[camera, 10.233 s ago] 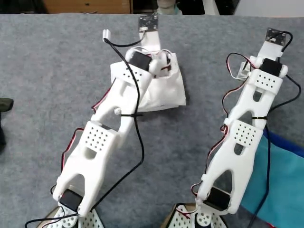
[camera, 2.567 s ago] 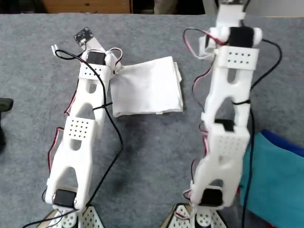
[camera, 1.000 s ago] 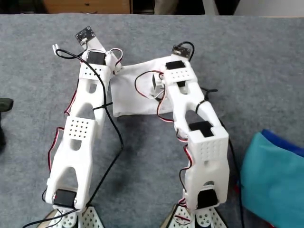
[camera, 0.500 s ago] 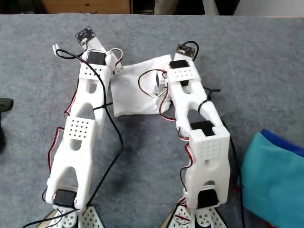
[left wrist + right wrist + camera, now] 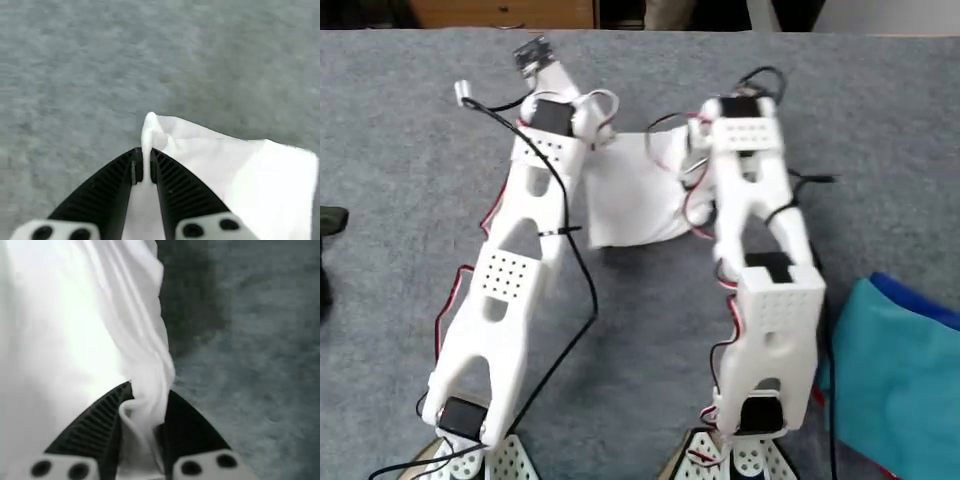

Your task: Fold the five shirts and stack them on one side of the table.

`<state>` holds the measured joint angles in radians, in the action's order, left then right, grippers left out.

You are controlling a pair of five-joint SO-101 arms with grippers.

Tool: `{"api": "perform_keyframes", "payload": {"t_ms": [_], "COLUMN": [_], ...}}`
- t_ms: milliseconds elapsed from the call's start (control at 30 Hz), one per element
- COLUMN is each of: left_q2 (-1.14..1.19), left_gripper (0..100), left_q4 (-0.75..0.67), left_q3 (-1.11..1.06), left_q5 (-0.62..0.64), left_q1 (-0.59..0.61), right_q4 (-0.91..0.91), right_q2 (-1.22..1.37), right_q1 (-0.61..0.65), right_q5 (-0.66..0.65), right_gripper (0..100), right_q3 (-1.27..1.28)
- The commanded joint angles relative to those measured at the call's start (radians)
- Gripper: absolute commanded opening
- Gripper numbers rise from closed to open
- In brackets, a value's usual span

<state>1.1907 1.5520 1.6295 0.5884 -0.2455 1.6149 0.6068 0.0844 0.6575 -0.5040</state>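
Forward, both arms [image 5: 535,215] [image 5: 760,205] astride white shirt [image 5: 632,195]

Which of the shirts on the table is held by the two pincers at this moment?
The white shirt, pinched at opposite sides by the left pincer and the right pincer. The teal shirt lies apart, untouched.
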Motion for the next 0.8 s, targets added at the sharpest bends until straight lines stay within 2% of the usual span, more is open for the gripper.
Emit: {"api": "perform_keyframes", "payload": {"t_ms": [0,167,367,633,767], "left_q2": [-0.145,-0.231,-0.317,-0.377,-0.383], "left_gripper": [2,2,2,2,2], "left_q4": [0.008,0.018,0.028,0.028,0.029], "left_q3": [0.040,0.044,0.044,0.044,0.044], "left_q5": [0.009,0.008,0.005,0.003,0.003], "left_q1": [-0.060,-0.169,-0.351,-0.606,-0.718], "right_q4": [0.153,0.172,0.170,0.166,0.095], "right_q2": [-0.131,-0.297,-0.624,-1.050,-1.176], "right_q1": [-0.070,-0.225,-0.490,-0.928,-1.182], "right_q5": [-0.078,-0.123,-0.253,-0.463,-0.585], "right_gripper": [0.5,0.5,0.5,0.5,0.5], "right_q3": [-0.107,-0.030,0.203,0.533,0.648]}}
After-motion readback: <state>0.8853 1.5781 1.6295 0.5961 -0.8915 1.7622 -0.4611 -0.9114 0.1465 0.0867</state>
